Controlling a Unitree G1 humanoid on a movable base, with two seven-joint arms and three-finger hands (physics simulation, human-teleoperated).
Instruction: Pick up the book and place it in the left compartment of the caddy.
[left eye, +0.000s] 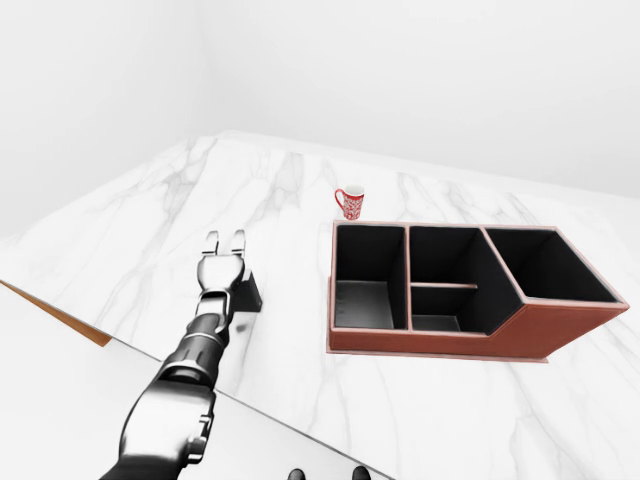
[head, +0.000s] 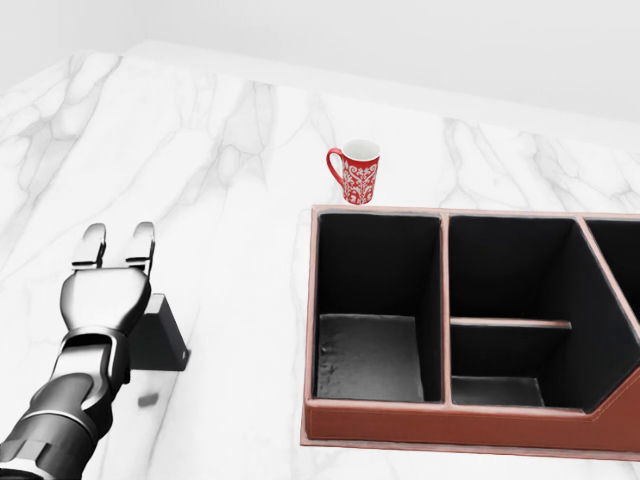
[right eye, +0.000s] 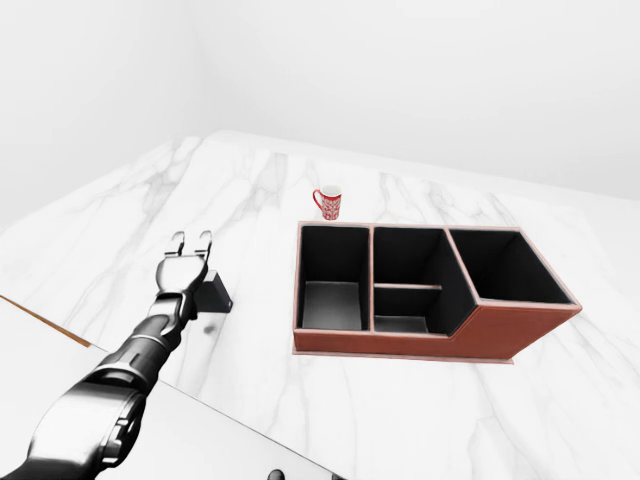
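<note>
The left robot hand (head: 108, 262) hovers just above the book (head: 158, 335), a small dark block lying on the marble worktop (head: 230, 150) well to the left of the caddy (head: 470, 425). Its fingers (head: 90, 245) stand apart and point away from the robot; nothing is between them, and most of the book is hidden under the palm, so its exact lie is hard to read and I cannot tell whether the hand touches it. Of the right robot hand only the fingertips are in view.

The step in hand looks like the grasp. To do it well, the hand should probably come down with the fingers straddling the book's thin sides rather than pressing on its flat face, then close only once they sit low beside it; a shallow pinch on such a slab could let it tip out.

To the caddy's right nothing matters here; its left compartment (head: 370, 350) sits open and empty-looking. The red patterned mug (head: 357, 172) stands just above the caddy's top left corner, so the carry across should stay clear of it.
</note>
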